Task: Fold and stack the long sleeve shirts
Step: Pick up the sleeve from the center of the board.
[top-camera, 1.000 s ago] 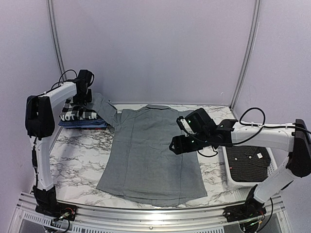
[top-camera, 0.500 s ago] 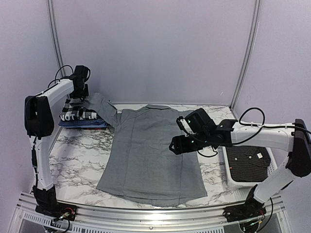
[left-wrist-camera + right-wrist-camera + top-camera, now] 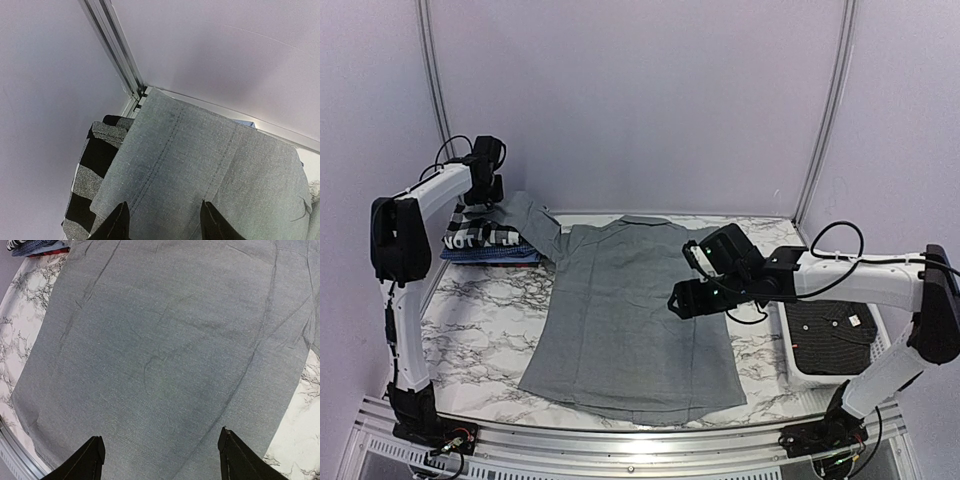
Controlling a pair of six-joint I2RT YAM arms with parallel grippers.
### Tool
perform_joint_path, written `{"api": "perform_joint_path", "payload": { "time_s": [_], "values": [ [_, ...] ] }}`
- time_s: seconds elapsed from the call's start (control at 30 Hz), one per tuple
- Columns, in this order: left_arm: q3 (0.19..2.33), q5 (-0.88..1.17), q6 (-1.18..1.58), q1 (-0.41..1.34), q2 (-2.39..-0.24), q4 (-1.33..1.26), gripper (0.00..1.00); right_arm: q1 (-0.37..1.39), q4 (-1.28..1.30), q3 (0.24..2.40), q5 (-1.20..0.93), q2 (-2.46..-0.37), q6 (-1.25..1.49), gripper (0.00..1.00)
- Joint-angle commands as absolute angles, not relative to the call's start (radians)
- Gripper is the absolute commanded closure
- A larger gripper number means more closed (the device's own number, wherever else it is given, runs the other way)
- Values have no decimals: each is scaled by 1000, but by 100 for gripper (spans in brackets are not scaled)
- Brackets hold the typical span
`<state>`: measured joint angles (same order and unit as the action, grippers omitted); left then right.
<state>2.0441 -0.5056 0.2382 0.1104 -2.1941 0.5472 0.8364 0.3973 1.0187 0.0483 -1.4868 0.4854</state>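
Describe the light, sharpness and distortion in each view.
Top external: soft, even light, sharp throughout, hardly any shadow on the grey shirt. Left wrist: the shirt's weave is crisp, no glare. Right wrist: little distortion, the marble table's edge and the metal rail look straight.

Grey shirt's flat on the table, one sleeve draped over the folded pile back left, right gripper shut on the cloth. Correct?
Not quite. The right wrist view shows the right gripper open, fingers wide apart over the grey shirt, gripping nothing. The rest stands: shirt flat, one sleeve draped over the folded pile.
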Motion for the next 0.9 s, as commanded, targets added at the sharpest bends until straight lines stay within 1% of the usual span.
{"api": "perform_joint_path", "payload": {
  "time_s": [0.0, 0.23, 0.33, 0.5, 0.6, 0.7, 0.87],
  "values": [
    [2025, -505, 229, 115, -2214, 560, 49, 828, 381, 1068, 40, -1503, 481, 26],
    [2029, -519, 223, 117, -2237, 564, 44, 829, 381, 1059, 38, -1498, 486, 26],
    [2028, -520, 221, 117, -2244, 567, 39, 829, 380, 1055, 39, -1494, 488, 26],
    [2025, -550, 221, 117, -2250, 566, 39, 828, 377, 1051, 39, -1494, 488, 26],
    [2026, -602, 222, 116, -2250, 566, 43, 829, 379, 1051, 40, -1494, 488, 26],
    [2029, -666, 225, 115, -2247, 567, 50, 828, 379, 1049, 40, -1493, 488, 26],
    [2048, -689, 220, 112, -2254, 565, 64, 829, 376, 1048, 39, -1497, 490, 26]
  ]
}}
